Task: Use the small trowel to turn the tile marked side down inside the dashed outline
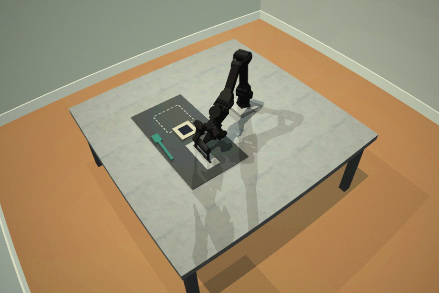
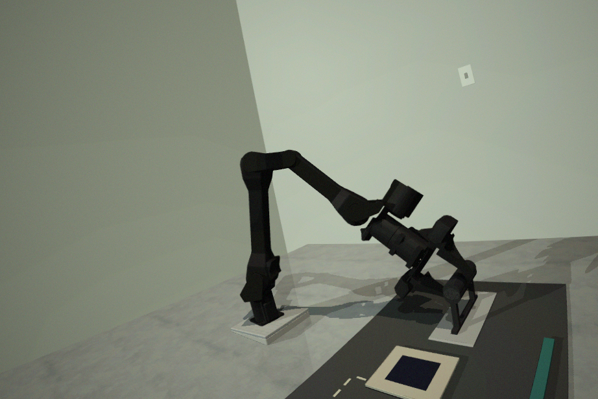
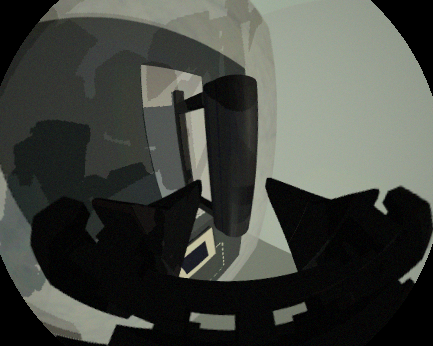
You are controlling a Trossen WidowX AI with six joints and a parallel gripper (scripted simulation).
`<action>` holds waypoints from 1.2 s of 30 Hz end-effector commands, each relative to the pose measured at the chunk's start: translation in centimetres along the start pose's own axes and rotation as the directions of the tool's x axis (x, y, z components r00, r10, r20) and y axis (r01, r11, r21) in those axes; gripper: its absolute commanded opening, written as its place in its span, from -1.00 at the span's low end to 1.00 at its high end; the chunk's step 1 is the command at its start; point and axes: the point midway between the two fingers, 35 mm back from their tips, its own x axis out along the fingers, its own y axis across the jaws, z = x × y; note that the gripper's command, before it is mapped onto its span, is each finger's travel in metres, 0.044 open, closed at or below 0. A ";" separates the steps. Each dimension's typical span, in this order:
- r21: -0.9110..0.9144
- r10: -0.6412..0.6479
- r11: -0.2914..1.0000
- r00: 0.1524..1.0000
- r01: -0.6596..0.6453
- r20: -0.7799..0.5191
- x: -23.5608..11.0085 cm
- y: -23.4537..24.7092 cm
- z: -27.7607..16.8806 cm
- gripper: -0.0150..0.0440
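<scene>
Gripper (image 1: 200, 141) condition: jaws released, standing part-way open and grasping nothing. It sits low at centre frame in the top view, reaching down and to the left from the arm. Its two fingers straddle a black cylindrical bar (image 3: 233, 156). In the wrist view the bar stands upright in the middle of the frame, between the two dark fingertips. Contact between fingers and bar cannot be determined.

The bar is carried on a thin black stand (image 2: 462, 312). That stand is fixed to a white plate (image 2: 454, 331) lying on the dark mat (image 1: 148, 123), at right of centre in the exterior view.

Spatula (image 1: 162, 146): green, lying flat on the mat near its left edge, left of centre in the top view. It is well apart from the gripper and untouched. In the exterior view only part of its handle shows, at the lower right edge.

Tile (image 1: 184, 130): cream border with a dark blue square facing up. It lies flat on the mat between the spatula and the gripper, just left of the jaws. It rests just outside the lower right corner of the dashed outline (image 1: 173, 116), not within it.

The mat lies on a grey marbled table (image 1: 283, 140).
</scene>
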 end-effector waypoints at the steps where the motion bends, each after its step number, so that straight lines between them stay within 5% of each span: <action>1: -0.006 0.006 1.000 1.000 -0.006 0.001 1.0 0.2 0.0 0.53; 12: -0.006 0.005 1.000 1.000 -0.005 0.001 2.5 0.3 -0.2 0.53; 18: -0.006 0.005 1.000 1.000 -0.005 0.001 2.5 0.3 -0.2 -0.01; 36: -0.006 0.005 1.000 1.000 -0.005 0.001 2.5 0.3 -0.2 -0.42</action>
